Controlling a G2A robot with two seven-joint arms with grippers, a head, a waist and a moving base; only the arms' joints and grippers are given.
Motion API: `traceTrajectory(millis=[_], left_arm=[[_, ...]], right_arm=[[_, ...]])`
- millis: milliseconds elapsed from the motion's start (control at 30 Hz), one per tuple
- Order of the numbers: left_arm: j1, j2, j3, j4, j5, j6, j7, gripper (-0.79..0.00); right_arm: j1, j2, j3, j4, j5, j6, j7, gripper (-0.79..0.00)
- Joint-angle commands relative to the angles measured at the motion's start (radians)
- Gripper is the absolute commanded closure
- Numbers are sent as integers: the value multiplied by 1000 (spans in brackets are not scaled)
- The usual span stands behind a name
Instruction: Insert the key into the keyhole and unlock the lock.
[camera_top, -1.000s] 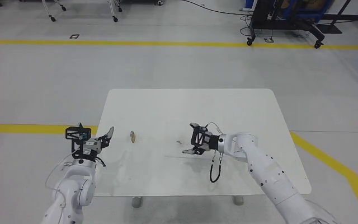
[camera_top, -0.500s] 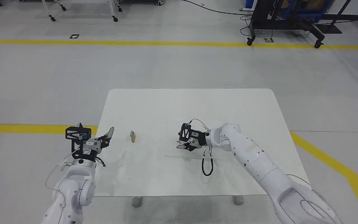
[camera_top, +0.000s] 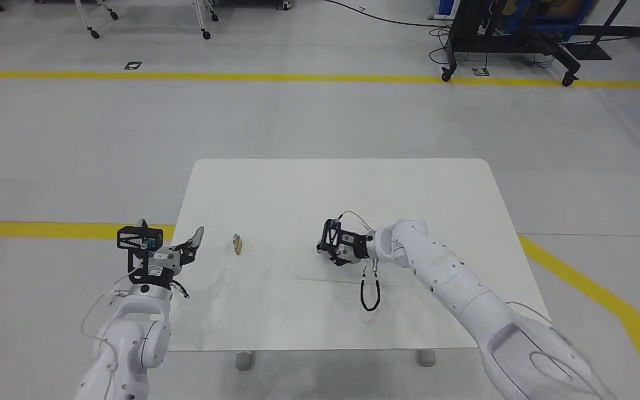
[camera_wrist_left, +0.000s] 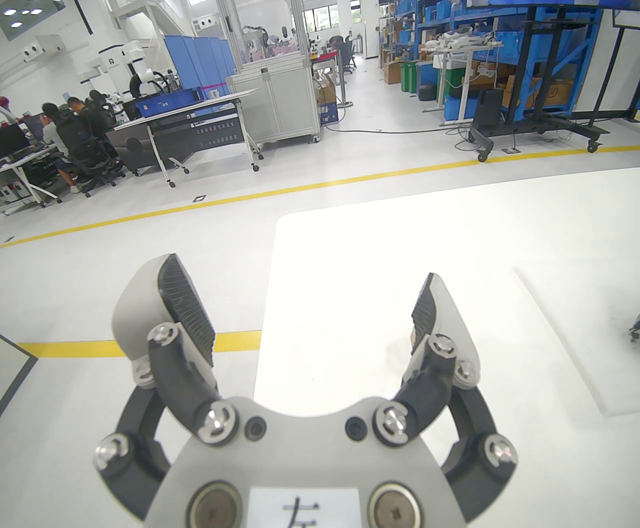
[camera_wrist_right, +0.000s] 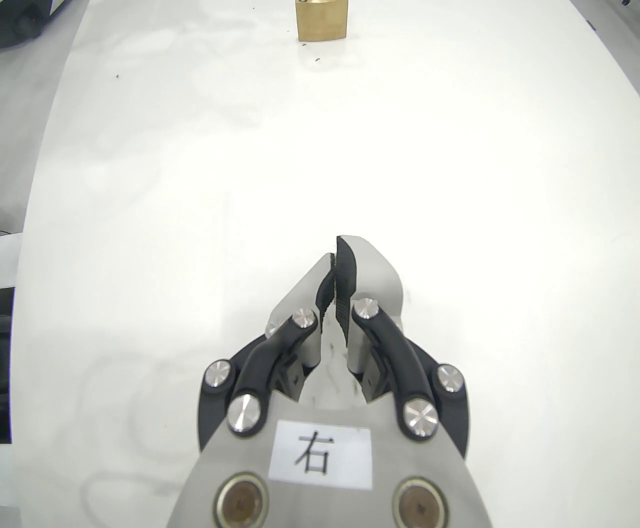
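Sitting on the table, the lock faces the right end effector

Floor: pale grey, glossy, crossed by yellow tape lines. White table with rounded corners stands mid-room.

Far side, from the left wrist view:
- blue shelving racks holding what look like storage bins
- black wheeled stand
- glass-panelled aluminium enclosure
- dark desk on castors
- blue partition panels

Ceiling lamps lit.
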Motion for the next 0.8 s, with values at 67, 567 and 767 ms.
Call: traceTrajectory(millis=[67,567,767], left_arm=[[0,0,0,0,0,0,0,-785],[0,0,0,0,0,0,0,-785],[0,0,0,0,0,0,0,-785]], right_arm=[[-23,18,17,-23,-55,26,-139,0],[-121,86,129,-121,-110,68,-406,0],[-139,83,135,-130,-64,71,-447,0]])
